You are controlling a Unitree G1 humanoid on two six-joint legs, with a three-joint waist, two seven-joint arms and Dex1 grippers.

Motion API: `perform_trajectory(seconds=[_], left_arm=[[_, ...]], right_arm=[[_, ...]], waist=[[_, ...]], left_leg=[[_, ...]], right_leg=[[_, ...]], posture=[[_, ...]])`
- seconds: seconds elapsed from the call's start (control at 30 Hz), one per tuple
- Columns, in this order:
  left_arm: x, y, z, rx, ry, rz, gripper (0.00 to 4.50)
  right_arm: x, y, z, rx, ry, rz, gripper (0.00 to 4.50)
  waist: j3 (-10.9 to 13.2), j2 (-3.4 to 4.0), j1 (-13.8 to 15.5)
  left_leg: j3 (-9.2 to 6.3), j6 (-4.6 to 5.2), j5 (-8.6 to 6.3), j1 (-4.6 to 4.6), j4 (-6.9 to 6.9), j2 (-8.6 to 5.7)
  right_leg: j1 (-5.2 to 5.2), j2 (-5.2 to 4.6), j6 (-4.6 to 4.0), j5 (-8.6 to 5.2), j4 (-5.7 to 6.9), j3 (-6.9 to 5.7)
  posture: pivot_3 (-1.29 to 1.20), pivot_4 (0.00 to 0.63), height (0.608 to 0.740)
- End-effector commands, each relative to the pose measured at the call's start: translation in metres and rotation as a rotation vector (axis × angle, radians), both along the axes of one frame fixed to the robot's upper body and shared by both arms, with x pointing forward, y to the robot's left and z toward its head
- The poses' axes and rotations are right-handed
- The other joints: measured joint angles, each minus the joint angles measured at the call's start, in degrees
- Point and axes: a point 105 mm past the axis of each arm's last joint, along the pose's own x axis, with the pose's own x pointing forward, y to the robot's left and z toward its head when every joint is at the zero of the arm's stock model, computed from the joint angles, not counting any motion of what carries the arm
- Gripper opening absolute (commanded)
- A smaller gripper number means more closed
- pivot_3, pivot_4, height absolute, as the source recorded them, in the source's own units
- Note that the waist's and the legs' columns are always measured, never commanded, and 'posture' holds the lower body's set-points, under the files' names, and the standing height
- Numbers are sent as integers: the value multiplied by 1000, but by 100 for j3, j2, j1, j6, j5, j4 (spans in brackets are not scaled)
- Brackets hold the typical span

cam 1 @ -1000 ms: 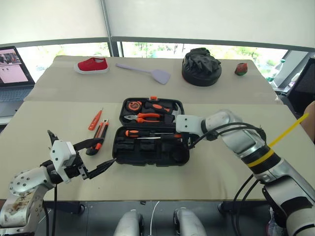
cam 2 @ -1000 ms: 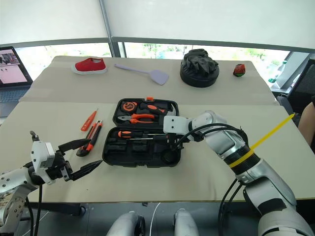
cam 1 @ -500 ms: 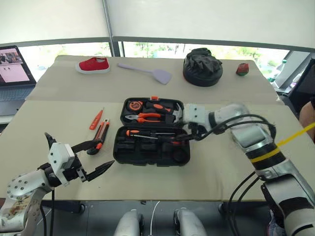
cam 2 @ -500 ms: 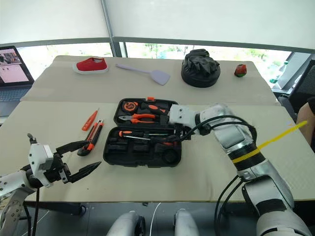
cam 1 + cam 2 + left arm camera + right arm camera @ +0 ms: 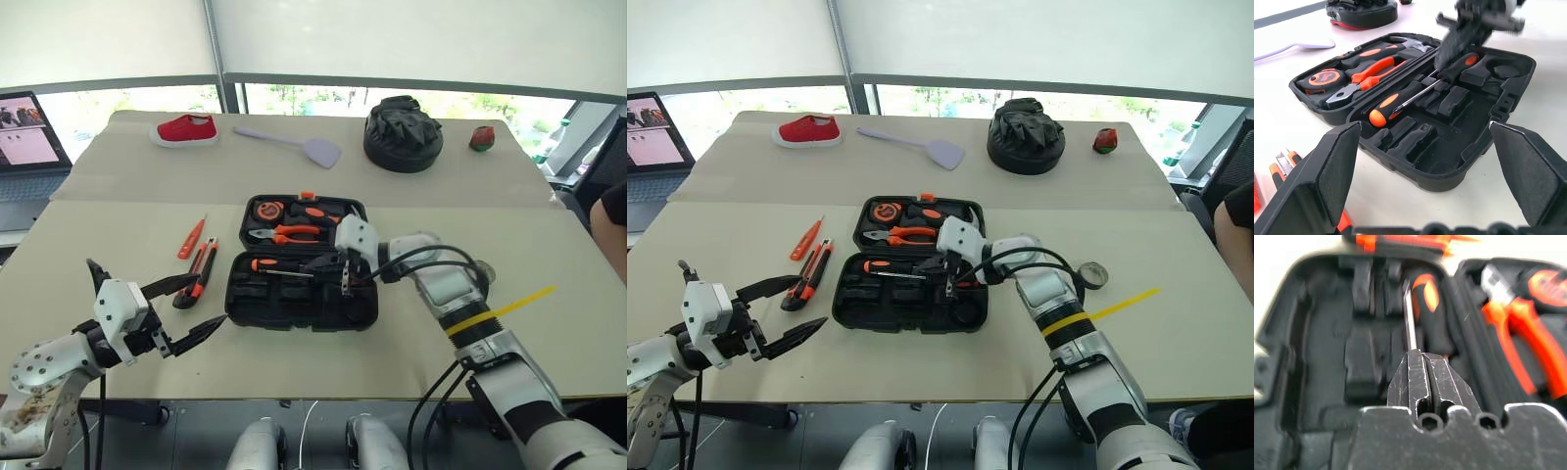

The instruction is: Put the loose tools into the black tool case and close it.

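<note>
Black tool case [image 5: 302,262]: lies open at the middle of the table [image 5: 118,230], both halves flat, lid half away from the robot.
Lid half contents: pliers [image 5: 284,234], hammer [image 5: 328,217] and a round orange tape measure [image 5: 266,209], all seated.
Near half contents: one orange-and-black screwdriver [image 5: 1415,95] lies across the moulded slots, handle end toward the robot's left; a second dark handle with an orange spot lies just beyond it in the left wrist view. Whether either is fully seated cannot be told.
Right gripper [image 5: 342,277]: over the near half, fingers pressed together with nothing between them; in the right wrist view the tips sit right at the screwdriver's metal shank.
Left gripper [image 5: 186,311]: fingers wide apart and empty, hovering near the case's left front corner.
Loose tools outside: slim orange screwdriver [image 5: 191,238] and utility knife [image 5: 201,265] lie side by side on the table, left of the case, near the left gripper. The dark part at the knife's near end is the knife's own black end.
Step in hand (judged): right gripper is pressing or nudging the screwdriver into its slot.
Next move (judged): left gripper should take the knife or the slim screwdriver and carry it to a free slot; closing the lid waits until the outside tools are in.
</note>
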Motion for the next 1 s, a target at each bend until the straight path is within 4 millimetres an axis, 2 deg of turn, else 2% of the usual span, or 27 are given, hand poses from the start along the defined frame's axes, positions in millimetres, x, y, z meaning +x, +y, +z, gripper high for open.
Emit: perform_trajectory(seconds=[0.03,0.13,0.23,0.4,0.47,0.57,0.63,0.73,0.83,0.87,0.93,1.0], left_arm=[[-2,-1,9,22,-36,-8,4500],[-3,-1,5,32,-10,-8,4500],[-5,-1,0,60,30,-15,4500],[-4,3,-1,62,46,22,4500],[-6,5,-2,60,47,36,4500],[-9,17,3,17,22,107,4500],[-12,30,3,-3,7,174,4500],[-26,61,-5,-45,42,307,4500],[-46,100,-15,-89,80,487,4500],[-52,113,-16,-112,79,551,4500],[-70,148,-21,-154,85,734,4500],[-84,168,-26,-184,105,847,4500]], right_arm=[[1,-2,-9,-41,-22,-8,65],[2,-8,-27,-127,10,-28,65],[0,-7,-39,-177,47,-36,65],[3,6,-32,-158,48,-56,65],[3,7,-22,-111,51,-56,65],[0,1,23,138,2,-33,65],[1,-16,46,276,-7,-77,65],[-6,-46,54,303,-65,-117,841],[-21,-74,59,330,-117,-157,1825],[-27,-81,58,334,-132,-167,2284],[-38,-101,55,354,-215,-199,2852],[-50,-116,51,416,-240,-190,3507]], waist=[[0,0,-5],[0,0,-13],[-3,-2,-10],[-11,-8,-21],[-12,-9,-39],[-11,-8,-31],[-7,-6,-14],[-5,-2,4],[-6,-4,5],[-6,-5,6],[-5,-7,6],[-6,-13,8]], left_leg=[[0,0,0,3,-1,0],[1,-1,0,18,-2,2],[4,-2,0,46,-16,2],[9,-12,5,72,-32,6],[12,-25,13,78,-47,6],[10,-33,18,81,-65,9],[7,-33,18,64,-69,9],[7,-32,17,37,-69,7],[8,-26,12,39,-70,7],[8,-26,10,42,-70,8],[9,-26,11,43,-71,9],[8,-27,11,47,-69,13]], right_leg=[[1,0,0,0,3,1],[12,2,-1,0,3,2],[31,1,-2,-2,1,4],[39,3,-12,-6,6,7],[33,3,-19,-5,12,8],[26,6,-27,-6,13,7],[12,5,-28,-7,11,3],[-5,-5,-25,-5,0,-2],[6,-9,-23,-4,-19,-9],[10,-9,-23,-5,-22,-11],[9,-6,-23,-7,-22,-11],[14,1,-25,-8,-21,-11]], posture=[[0,150,740],[0,150,740],[0,150,740],[0,150,740],[0,150,740],[0,150,740],[0,150,740],[0,150,740],[0,150,740],[0,150,740],[0,150,740],[0,150,740]])
